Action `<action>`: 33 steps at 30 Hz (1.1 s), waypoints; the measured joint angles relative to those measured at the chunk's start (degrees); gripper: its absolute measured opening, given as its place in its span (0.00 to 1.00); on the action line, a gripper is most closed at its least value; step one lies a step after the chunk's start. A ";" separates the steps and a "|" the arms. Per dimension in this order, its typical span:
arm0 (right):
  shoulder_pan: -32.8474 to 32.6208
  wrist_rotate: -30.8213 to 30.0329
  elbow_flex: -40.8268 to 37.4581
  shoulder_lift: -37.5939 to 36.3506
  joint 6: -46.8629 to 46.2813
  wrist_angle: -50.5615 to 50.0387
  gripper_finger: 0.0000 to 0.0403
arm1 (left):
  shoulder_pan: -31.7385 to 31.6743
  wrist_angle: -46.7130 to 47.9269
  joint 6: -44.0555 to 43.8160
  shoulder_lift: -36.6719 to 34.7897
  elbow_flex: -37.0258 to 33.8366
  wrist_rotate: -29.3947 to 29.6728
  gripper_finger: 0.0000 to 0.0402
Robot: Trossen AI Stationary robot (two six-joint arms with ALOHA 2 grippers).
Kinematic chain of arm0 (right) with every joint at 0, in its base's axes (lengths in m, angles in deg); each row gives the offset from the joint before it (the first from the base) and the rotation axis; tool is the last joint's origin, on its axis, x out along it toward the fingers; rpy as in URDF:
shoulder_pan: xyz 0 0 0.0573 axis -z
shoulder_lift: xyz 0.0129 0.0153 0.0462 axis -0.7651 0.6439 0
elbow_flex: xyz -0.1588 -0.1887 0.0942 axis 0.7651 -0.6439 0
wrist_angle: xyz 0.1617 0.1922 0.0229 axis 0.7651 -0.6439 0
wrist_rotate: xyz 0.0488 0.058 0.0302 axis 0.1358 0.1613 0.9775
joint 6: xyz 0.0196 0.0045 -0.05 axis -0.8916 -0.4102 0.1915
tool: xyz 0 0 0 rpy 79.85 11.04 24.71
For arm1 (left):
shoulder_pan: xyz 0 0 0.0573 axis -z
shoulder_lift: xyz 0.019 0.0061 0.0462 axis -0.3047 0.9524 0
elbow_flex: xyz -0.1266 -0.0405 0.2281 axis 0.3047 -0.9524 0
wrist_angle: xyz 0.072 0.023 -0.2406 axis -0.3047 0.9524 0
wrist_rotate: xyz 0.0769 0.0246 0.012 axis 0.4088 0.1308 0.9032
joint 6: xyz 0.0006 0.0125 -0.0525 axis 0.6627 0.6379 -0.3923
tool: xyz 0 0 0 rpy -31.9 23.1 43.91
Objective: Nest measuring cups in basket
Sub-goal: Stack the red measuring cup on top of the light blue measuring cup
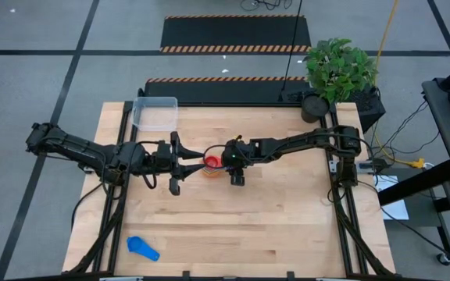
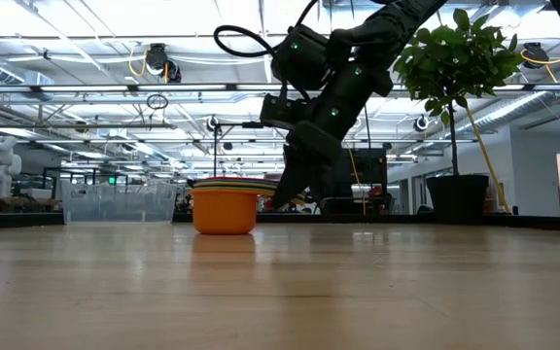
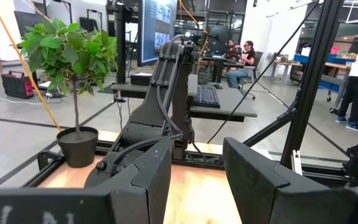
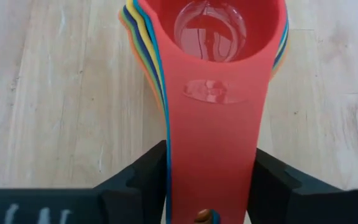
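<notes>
Your right gripper (image 4: 209,186) sits at mid-desk on the stack of nested measuring cups (image 1: 211,165). In the right wrist view its jaws flank the red cup's handle (image 4: 213,143) on both sides, right against its edges, so read that as gripping the stacked handles. The red cup (image 4: 213,56) is on top; rims of yellow, navy, light blue and orange peek out beneath it. In the low view the orange cup (image 2: 226,210) is at the bottom, flat on the desk (image 2: 280,292), with the thin coloured rims layered above it.

Your left gripper (image 1: 186,162) is held high above the desk, pointing level over the stack, not touching it. Jaws are parted with nothing between them; the left wrist view shows an empty gap between its fingers (image 3: 263,180).

The basket (image 1: 155,112) is at the far left corner of the desk, well apart from the stack. It is empty.

One light blue cup (image 1: 142,248) lies alone near the front left edge of the desk, well away from both arms.

A potted plant (image 1: 337,74) stands off the far right corner.
</notes>
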 joint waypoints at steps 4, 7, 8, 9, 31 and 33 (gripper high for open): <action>0.00 0.00 0.00 -0.02 0.24 0.00 0.37 | 0.00 0.00 0.01 0.00 0.00 0.00 0.37; 0.00 0.00 0.00 -0.02 0.53 0.23 0.36 | 0.00 0.00 0.03 0.00 0.00 0.00 0.37; 0.00 0.00 0.00 -0.02 0.72 0.40 0.36 | 0.00 0.00 0.03 0.00 0.00 0.00 0.37; 0.00 0.00 0.00 -0.02 0.83 0.46 0.35 | 0.00 0.00 0.03 0.00 0.00 0.00 0.37; 0.11 -0.09 -0.02 -0.07 1.27 -0.41 0.57 | 0.00 0.28 0.06 0.00 0.00 -0.02 0.37; 0.23 -0.12 -0.02 -0.07 1.15 -0.60 0.61 | 0.00 0.45 0.06 0.00 -0.01 -0.02 0.37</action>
